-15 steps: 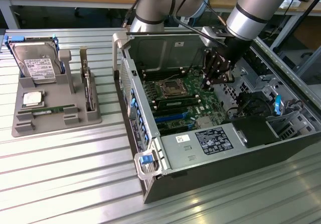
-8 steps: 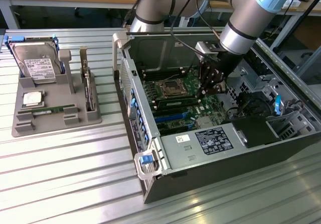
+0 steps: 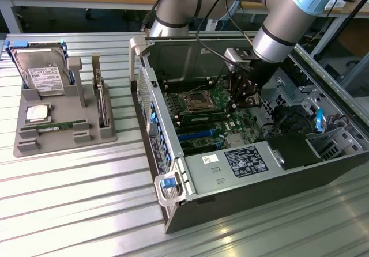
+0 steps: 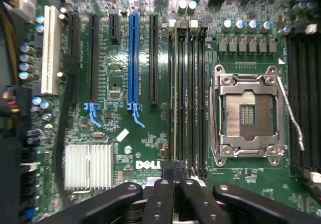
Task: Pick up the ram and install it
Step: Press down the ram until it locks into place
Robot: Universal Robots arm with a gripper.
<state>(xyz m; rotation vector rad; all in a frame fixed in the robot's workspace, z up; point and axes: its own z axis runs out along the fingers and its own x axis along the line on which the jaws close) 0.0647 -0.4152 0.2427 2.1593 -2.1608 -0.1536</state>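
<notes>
A ram stick (image 3: 55, 127), thin and green with a pale label, lies flat in the grey holder (image 3: 34, 144) on the exterior view's left. Inside the open computer case (image 3: 242, 170), a second long green strip (image 3: 204, 118) sits along the memory slots beside the empty processor socket (image 3: 196, 101). My gripper (image 3: 232, 113) hangs just over the end of those slots, shut, with nothing visible between its fingers. In the wrist view the black fingertips (image 4: 165, 184) meet over the end of the memory slots (image 4: 188, 93), near the socket (image 4: 248, 116).
The holder also carries a hard drive (image 3: 40, 72), a square silver processor chip (image 3: 36, 114) and an upright green card (image 3: 101, 101). The case walls (image 3: 141, 67), a silver heatsink (image 4: 89, 166), expansion slots (image 4: 133, 58) and loose cables (image 3: 288, 116) surround the gripper.
</notes>
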